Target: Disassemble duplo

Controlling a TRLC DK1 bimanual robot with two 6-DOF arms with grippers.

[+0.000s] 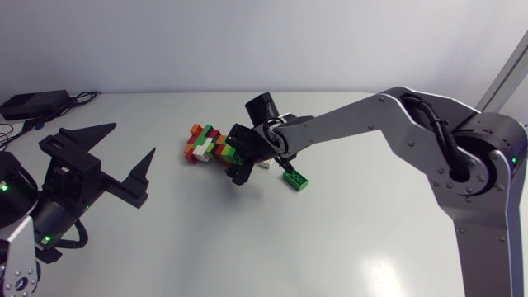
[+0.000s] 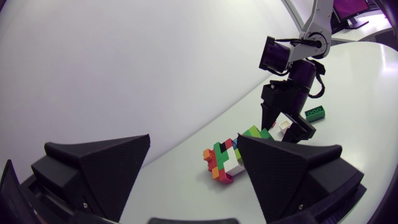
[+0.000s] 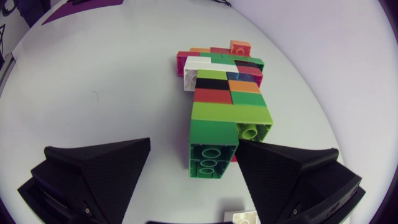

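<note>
Counter in matte white is shown from above, with two arms set at its side edges. The right arm is seen entering from the right edge and stretched past the middle, toward the far edge. The left arm is seen at the left edge, toward the near corner.

The right gripper is held low over the right-hand end of the duplo assembly. Its fingers are spread wide. The dark green end brick is framed between them, hollow underside turned to the wrist camera. One finger is seen just beside the lime brick, while the other is well apart from the assembly, so nothing is gripped. The left gripper is likewise spread wide and holds nothing; it is pointed across the counter at the assembly, well apart from it.

The assembly is laid flat near the far edge, about midway between the side edges. It is built of short rows of green, lime, red, black, orange, white and pink bricks.

A loose green brick is seen on the counter on the right-edge side of the right gripper, apart from the assembly. A small white brick is glimpsed between that brick and the assembly, close under the gripper; whether it touches either cannot be told.
</note>
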